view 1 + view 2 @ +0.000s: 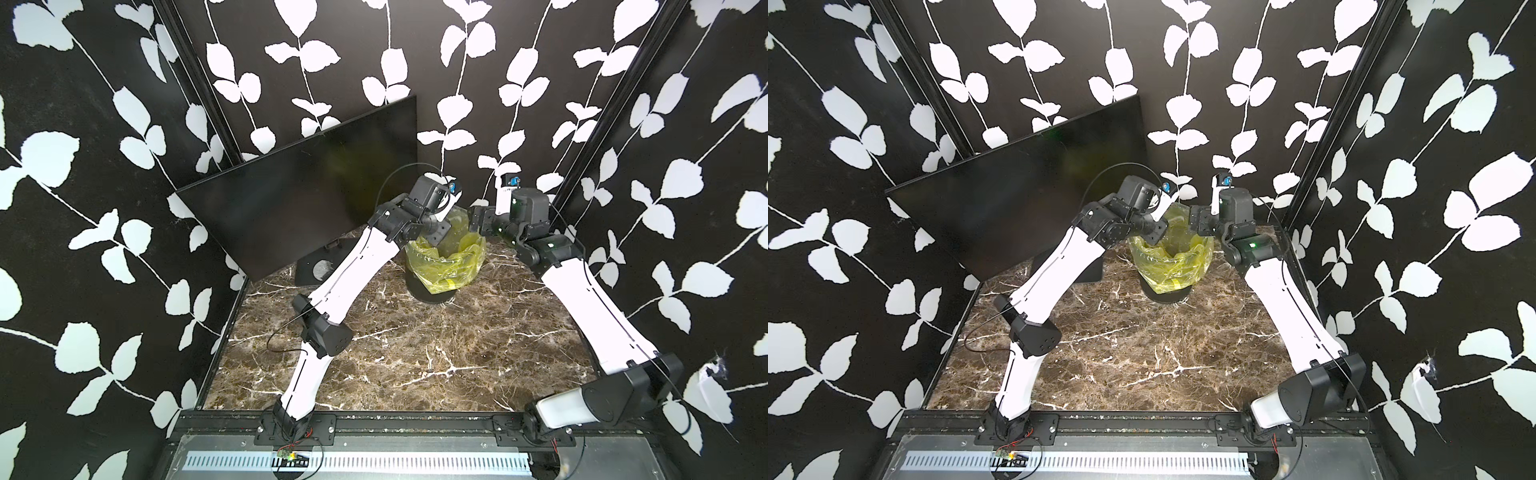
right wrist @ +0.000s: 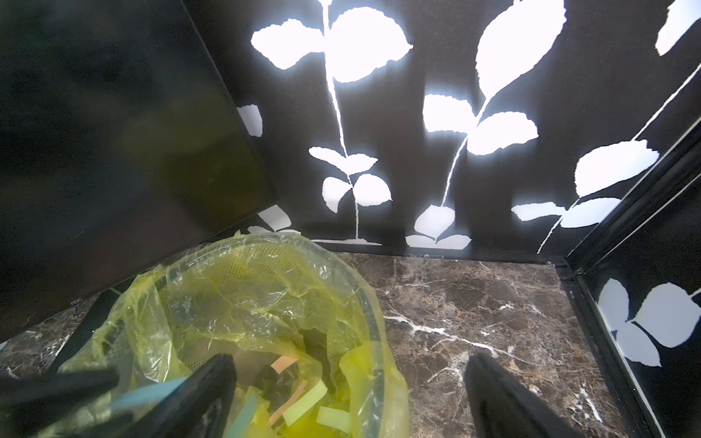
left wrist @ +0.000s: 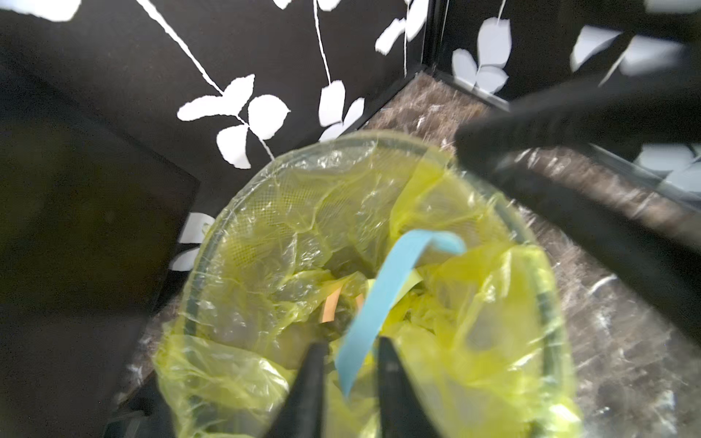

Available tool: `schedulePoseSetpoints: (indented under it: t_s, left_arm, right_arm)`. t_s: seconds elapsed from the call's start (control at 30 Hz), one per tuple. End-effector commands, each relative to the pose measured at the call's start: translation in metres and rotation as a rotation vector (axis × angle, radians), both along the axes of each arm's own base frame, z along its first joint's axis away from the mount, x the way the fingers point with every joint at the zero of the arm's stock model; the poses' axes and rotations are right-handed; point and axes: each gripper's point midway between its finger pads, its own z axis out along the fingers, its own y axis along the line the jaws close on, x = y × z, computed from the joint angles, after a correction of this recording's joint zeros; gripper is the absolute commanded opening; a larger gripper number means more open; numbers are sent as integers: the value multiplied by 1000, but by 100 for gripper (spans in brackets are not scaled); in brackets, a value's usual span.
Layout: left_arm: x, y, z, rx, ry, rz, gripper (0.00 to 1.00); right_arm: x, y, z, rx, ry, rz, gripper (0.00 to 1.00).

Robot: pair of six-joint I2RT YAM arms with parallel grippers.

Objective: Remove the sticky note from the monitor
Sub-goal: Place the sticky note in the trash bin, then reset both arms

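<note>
Drop-off step: left fingers (image 3: 313,379) slightly parted above the lined bin (image 3: 273,227), blue sticky note (image 3: 383,288) dangling between them, not clamped, maybe stuck to one. The monitor (image 1: 307,187) looks bare, just beside the bin. The right fingers (image 2: 212,383) are wide apart, empty. Next: open wider, shake it loose.

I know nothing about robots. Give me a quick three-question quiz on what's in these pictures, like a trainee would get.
1. True or false: the bin is empty.
2. What colour is the note between the left gripper's fingers? A orange, B blue, C pink.
3. Fill in: the right gripper's jaws stand ____ (open or shut).

Key: 1 false, paper scraps lie in it; 2 B; 3 open.
</note>
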Motion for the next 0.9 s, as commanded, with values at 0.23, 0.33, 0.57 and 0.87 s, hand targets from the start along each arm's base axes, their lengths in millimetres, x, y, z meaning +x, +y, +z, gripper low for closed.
schedulePoseSetpoints:
  t_s: [0.23,0.33,0.57,0.87]
  left_arm:
    - [11,13,6,66,-68,38,62]
    - [9,27,31,27,-102,60,66]
    - [-13,73,62,-146,-60,103,81]
    - [-49,191,16,-224,-77,316,89]
  right_arm:
    - [-13,-6,45,24,-80,-18,95]
    - [-14,0,44,19,-65,-1,94]
    - [-25,6,15,39,29,36,96]
    - [-74,-5,-49,72,33,70,99]
